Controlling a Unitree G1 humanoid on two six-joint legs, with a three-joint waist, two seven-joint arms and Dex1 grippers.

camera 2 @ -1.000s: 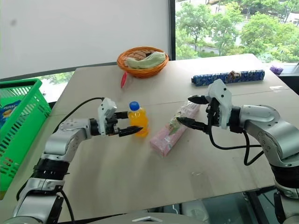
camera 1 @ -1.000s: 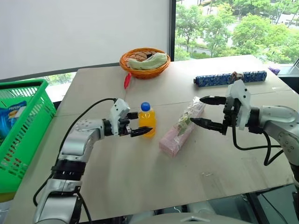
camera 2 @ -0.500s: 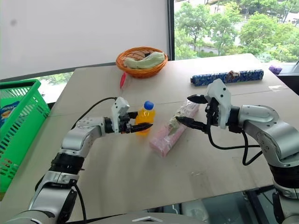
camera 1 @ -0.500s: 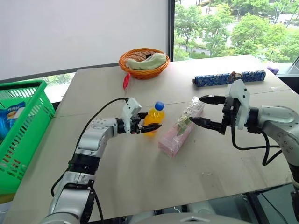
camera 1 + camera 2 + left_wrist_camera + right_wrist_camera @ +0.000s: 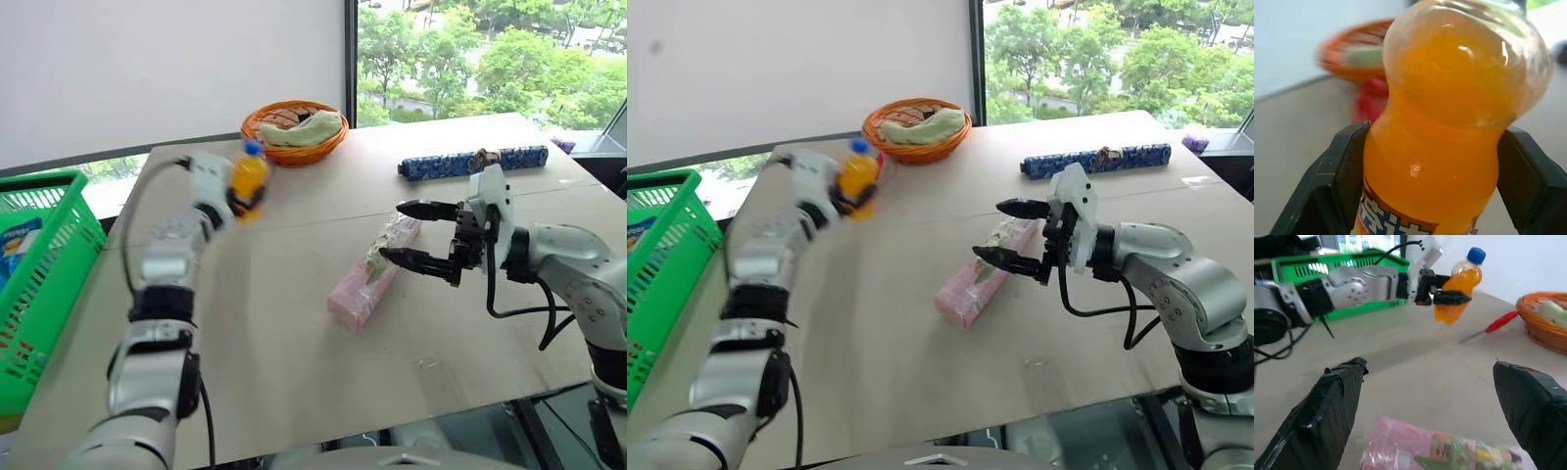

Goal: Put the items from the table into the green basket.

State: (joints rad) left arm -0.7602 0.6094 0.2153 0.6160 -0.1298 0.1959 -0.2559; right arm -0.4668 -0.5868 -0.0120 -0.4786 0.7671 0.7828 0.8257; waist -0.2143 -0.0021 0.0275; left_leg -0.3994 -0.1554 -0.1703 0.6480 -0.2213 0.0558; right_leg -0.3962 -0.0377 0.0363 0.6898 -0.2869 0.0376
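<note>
My left gripper (image 5: 242, 199) is shut on the small orange-juice bottle (image 5: 248, 176) with a blue cap and holds it in the air above the table's (image 5: 294, 392) far left part. Its black fingers (image 5: 1334, 186) clamp the bottle's waist. The green basket (image 5: 49, 255) stands off the table's left edge. The long pink plastic-wrapped package (image 5: 367, 279) lies mid-table, and my right gripper (image 5: 394, 232) hovers open just over its far end, pointing left. The red-handled screwdriver lies on the table beside the wicker basket.
A round orange wicker basket (image 5: 292, 129) with a green cloth sits at the table's far side. A long blue patterned roll (image 5: 470, 162) lies at the far right. A blue and white packet (image 5: 15, 240) lies inside the green basket.
My left gripper closed on the bottle, lifted it off the table and swung it up and to the left. My right gripper drifted slightly left over the package.
</note>
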